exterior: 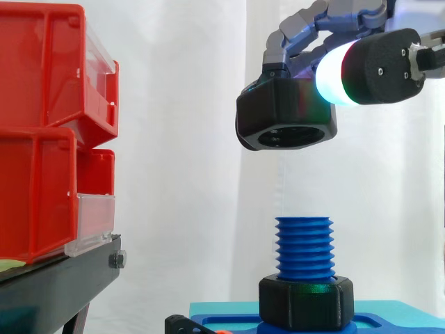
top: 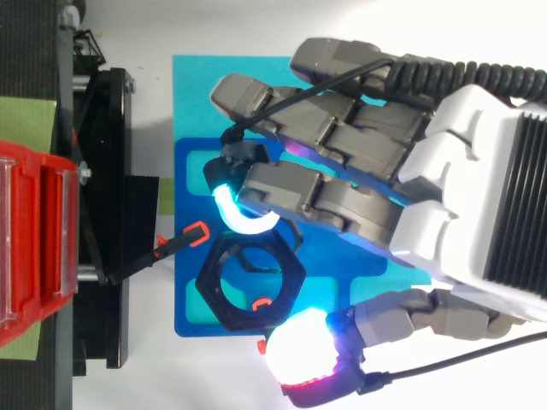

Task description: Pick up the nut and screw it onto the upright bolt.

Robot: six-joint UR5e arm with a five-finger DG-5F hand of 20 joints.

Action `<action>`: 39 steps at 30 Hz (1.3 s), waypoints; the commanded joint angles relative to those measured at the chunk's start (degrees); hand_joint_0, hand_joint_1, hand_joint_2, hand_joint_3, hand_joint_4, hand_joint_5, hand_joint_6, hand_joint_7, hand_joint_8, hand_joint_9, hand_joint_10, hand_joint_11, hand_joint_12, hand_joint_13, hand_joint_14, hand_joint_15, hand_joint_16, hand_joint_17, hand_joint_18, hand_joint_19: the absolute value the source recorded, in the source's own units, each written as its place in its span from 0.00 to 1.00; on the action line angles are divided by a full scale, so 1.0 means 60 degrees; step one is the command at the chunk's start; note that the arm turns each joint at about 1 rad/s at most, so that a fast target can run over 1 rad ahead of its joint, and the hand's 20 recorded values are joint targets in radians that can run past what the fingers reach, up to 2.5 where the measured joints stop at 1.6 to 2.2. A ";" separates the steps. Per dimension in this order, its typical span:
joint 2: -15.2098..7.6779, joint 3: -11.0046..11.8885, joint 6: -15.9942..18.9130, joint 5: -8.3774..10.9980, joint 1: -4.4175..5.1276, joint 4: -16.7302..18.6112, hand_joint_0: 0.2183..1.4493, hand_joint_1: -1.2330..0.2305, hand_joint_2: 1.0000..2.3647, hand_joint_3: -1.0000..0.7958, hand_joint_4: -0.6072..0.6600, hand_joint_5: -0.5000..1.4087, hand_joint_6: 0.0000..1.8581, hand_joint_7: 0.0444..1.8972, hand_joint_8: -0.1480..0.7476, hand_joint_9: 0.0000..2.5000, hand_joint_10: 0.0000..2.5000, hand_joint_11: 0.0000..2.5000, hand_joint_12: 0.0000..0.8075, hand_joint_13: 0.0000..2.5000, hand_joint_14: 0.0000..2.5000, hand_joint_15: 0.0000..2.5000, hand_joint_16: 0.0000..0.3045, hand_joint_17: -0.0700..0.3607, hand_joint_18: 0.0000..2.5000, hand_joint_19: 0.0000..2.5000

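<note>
Aloft, hand [top: 359, 201] pinches nut [exterior: 285, 120] above bolt [exterior: 304, 247], beside red bins [exterior: 42, 139].

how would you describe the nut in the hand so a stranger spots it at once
Find the upright blue bolt on the blue plate. Above its threaded top, the hand pinches a black hexagonal nut in mid-air. The other black nut sits low at the bolt's foot; this one hangs clear of the threads between glowing fingertips.

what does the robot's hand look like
The hand has grey, blocky segmented fingers on a white casing with black ribbed vents. Its thick rounded pads glow white and cyan, one edged red, set in black tips fastened with small screws.
</note>
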 commanded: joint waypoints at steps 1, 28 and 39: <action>-0.0058 0.0003 -0.0001 -0.0225 -0.0095 0.0001 0.29 0.44 0.00 0.30 0.62 0.16 0.44 0.50 0.44 0.21 0.00 0.00 0.30 0.27 0.00 0.01 0.09 0.31 0.22 0.07; -0.0278 -0.0598 0.0014 -0.0518 -0.0301 0.0045 0.29 0.44 0.00 0.29 0.62 0.16 0.44 0.50 0.44 0.22 0.00 0.00 0.30 0.28 0.00 0.01 0.09 0.31 0.22 0.07; -0.0278 -0.0598 0.0043 -0.0591 -0.0345 0.0250 0.29 0.44 0.00 0.30 0.62 0.16 0.44 0.50 0.44 0.22 0.00 0.00 0.30 0.28 0.00 0.01 0.09 0.31 0.22 0.07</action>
